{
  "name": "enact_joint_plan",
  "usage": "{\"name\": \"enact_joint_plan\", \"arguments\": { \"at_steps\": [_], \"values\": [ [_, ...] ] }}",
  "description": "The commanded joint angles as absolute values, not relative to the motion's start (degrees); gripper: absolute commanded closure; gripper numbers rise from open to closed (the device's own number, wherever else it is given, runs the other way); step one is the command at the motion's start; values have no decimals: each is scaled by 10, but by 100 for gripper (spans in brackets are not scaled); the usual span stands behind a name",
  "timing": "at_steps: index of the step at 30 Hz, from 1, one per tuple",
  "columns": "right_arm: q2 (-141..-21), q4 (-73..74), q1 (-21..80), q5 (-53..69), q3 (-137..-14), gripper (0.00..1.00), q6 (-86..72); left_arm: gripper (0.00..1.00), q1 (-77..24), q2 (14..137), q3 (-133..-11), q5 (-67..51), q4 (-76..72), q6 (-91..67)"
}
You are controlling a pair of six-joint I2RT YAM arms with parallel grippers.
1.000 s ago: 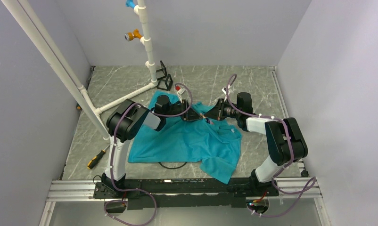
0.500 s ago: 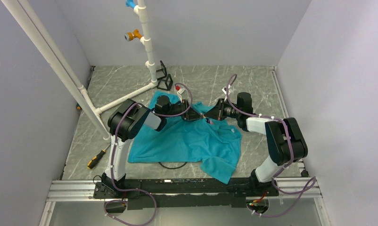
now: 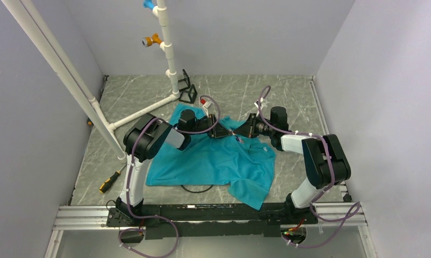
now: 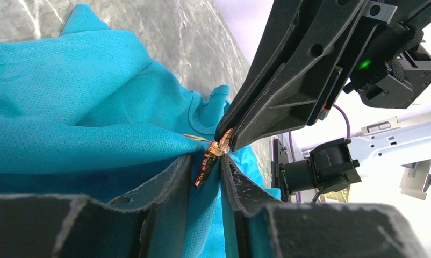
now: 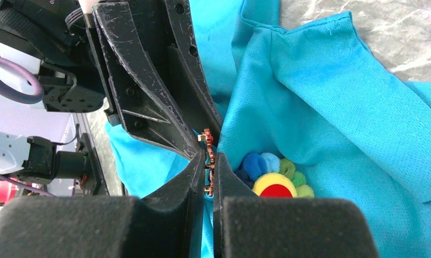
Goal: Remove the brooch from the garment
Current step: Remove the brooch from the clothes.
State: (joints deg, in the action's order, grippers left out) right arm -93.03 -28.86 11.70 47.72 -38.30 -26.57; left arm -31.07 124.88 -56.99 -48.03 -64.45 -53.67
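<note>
Right fingers (image 5: 177,189) pinch the copper clasp (image 5: 207,157) of the brooch (image 5: 275,183) on the teal T-shirt (image 5: 337,107); left fingers (image 4: 169,185), slightly spread, flank the clasp, apparently bracing it for unfastening.

Top cam: high, far, looks down on left gripper (image 3: 228,133) & right gripper (image 3: 238,133). Wrist cams: close, facing each other, share garment (image 5: 321,107) fold at fingertips (image 5: 192,174).

The jaws of the left gripper (image 4: 207,171) are narrower now around the coppery metal part of the brooch (image 4: 205,166), though a small gap remains. In the top view, it and the right gripper (image 3: 239,132) seem about as near each other as before.
</note>
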Motion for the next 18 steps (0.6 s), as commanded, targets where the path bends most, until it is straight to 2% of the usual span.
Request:
{"name": "enact_joint_plan", "arguments": {
  "at_steps": [1, 10, 18],
  "values": [
    [-921, -333, 122, 505, -383, 100, -279, 70, -311, 1237, -566, -435, -612, -517],
    [-912, -338, 113, 502, -384, 100, -283, 71, -311, 1245, -562, -442, -635, -530],
    [-910, -328, 103, 494, -383, 100, -269, 58, -310, 1247, -556, -477, -699, -546]
  ]
}}
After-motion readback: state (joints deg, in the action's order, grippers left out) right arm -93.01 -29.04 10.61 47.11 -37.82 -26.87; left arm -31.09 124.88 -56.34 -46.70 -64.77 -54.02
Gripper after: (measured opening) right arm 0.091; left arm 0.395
